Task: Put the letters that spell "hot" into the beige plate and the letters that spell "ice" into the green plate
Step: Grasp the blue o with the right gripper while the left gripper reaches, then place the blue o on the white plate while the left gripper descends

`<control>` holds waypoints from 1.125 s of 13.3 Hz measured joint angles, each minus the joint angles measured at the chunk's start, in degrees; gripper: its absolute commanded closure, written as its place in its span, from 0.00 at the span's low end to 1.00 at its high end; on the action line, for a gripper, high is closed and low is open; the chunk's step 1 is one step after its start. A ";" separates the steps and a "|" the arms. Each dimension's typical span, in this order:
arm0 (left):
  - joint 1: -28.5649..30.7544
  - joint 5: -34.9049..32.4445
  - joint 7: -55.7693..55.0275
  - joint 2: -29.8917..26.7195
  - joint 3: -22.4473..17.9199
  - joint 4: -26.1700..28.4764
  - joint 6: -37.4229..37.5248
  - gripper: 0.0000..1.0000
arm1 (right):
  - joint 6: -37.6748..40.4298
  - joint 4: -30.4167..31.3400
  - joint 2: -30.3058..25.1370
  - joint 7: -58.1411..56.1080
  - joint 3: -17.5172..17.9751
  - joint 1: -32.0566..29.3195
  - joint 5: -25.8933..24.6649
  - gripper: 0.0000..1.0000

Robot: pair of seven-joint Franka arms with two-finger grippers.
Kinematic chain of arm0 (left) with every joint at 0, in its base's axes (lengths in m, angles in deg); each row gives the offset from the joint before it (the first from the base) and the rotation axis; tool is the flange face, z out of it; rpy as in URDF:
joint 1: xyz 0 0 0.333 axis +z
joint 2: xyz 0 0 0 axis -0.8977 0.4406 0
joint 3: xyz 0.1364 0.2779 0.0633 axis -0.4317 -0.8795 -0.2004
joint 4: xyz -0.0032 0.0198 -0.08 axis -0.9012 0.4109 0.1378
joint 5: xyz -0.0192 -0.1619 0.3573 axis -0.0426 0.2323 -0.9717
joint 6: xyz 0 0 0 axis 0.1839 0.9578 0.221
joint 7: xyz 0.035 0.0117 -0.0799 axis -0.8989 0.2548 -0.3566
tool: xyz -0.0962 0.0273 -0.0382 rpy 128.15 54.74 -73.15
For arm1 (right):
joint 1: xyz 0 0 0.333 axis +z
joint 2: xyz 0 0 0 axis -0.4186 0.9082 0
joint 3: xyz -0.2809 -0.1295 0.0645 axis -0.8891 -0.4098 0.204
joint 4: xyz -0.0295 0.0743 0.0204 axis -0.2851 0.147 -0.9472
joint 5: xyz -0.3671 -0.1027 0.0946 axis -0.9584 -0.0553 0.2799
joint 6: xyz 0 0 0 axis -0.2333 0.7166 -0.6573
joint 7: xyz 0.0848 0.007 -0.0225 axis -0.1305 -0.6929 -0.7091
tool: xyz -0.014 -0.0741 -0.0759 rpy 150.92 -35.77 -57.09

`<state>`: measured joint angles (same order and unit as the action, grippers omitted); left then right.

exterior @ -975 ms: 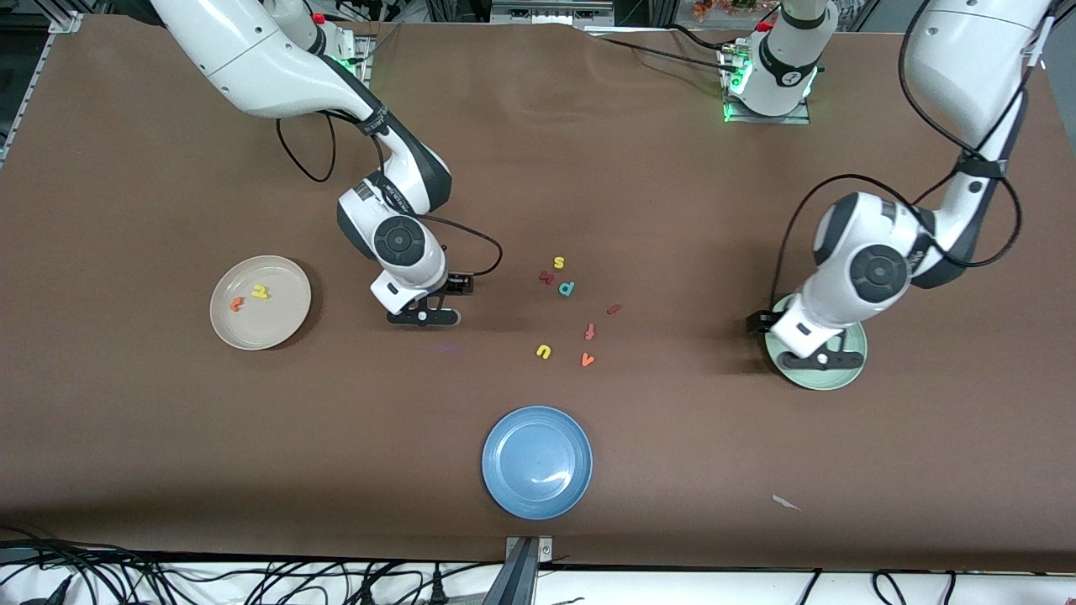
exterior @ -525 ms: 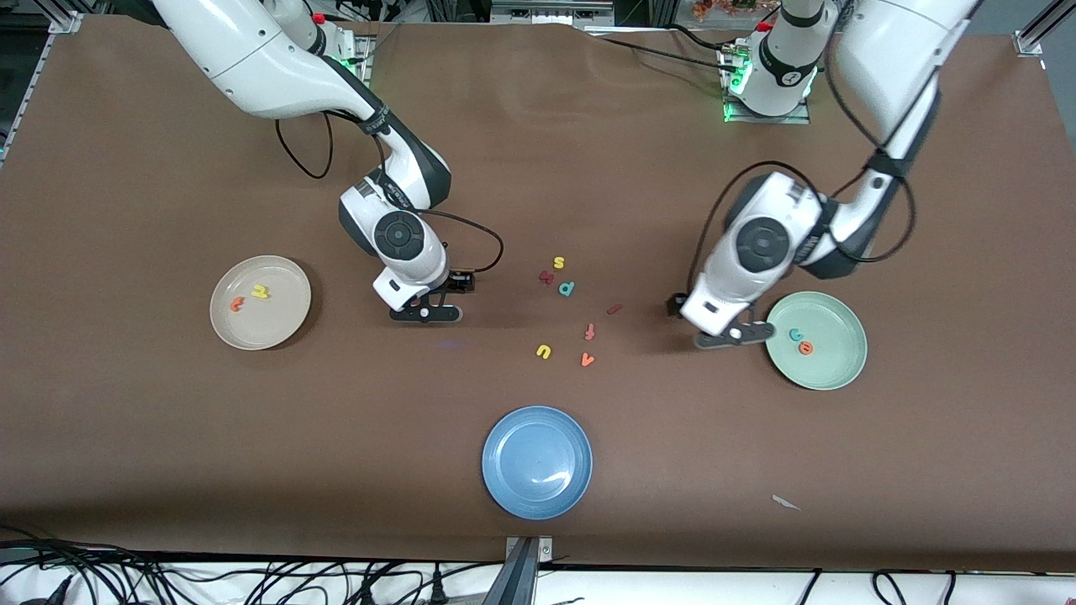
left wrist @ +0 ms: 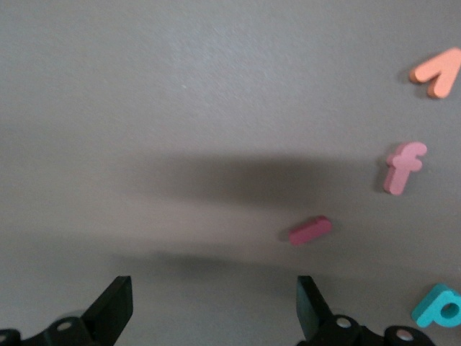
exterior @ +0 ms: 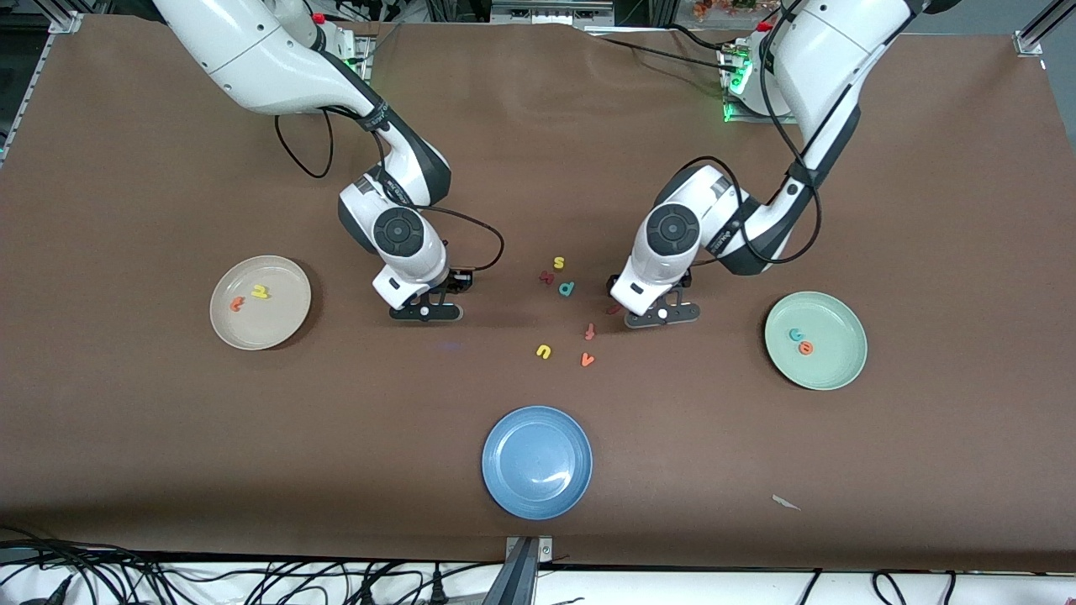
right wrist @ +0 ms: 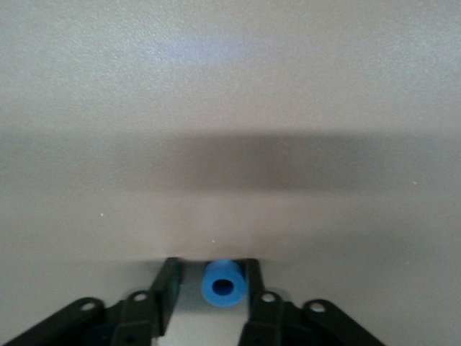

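Note:
My right gripper (exterior: 424, 313) is low on the table, between the beige plate (exterior: 277, 323) and the loose letters. In the right wrist view the blue o (right wrist: 225, 282) stands between the fingers of the right gripper (right wrist: 213, 277). One finger touches it and a gap shows at the other. My left gripper (exterior: 661, 315) is open just above the table. The maroon i (left wrist: 310, 231) lies beside one finger of the left gripper (left wrist: 216, 310), outside the jaws. The orange t (exterior: 236, 304) and yellow h (exterior: 261, 291) lie in the beige plate. The teal c (exterior: 795, 334) and orange e (exterior: 806, 347) lie in the green plate (exterior: 832, 365).
Loose letters lie between the grippers: yellow s (exterior: 558, 263), teal p (exterior: 567, 288), a maroon piece (exterior: 546, 276), red-orange f (exterior: 590, 331), orange v (exterior: 588, 360), yellow u (exterior: 544, 351). A blue plate (exterior: 538, 462) sits nearer the front camera.
My left arm swung from over the green plate to the loose letters, beside the i, uncovering the c and e. My right gripper's fingers narrowed around the o.

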<state>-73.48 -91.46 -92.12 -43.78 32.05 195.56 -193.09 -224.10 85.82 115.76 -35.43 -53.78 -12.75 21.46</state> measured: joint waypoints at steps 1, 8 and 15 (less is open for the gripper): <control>-0.30 0.00 0.00 0.40 0.03 -0.41 -0.05 0.00 | -0.01 0.00 0.00 0.00 0.01 0.00 0.00 0.82; -2.06 1.22 0.04 6.61 0.36 -7.04 -0.09 0.00 | 1.23 0.14 -0.50 0.00 -0.14 -0.01 -0.07 0.98; -2.52 1.22 0.06 8.86 0.35 -8.60 -0.09 0.18 | 18.79 0.38 -12.66 -17.63 -11.03 -0.47 -0.02 0.98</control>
<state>-76.00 -90.24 -92.06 -34.91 32.40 186.97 -193.18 -205.31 86.20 103.09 -53.07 -64.81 -13.22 21.44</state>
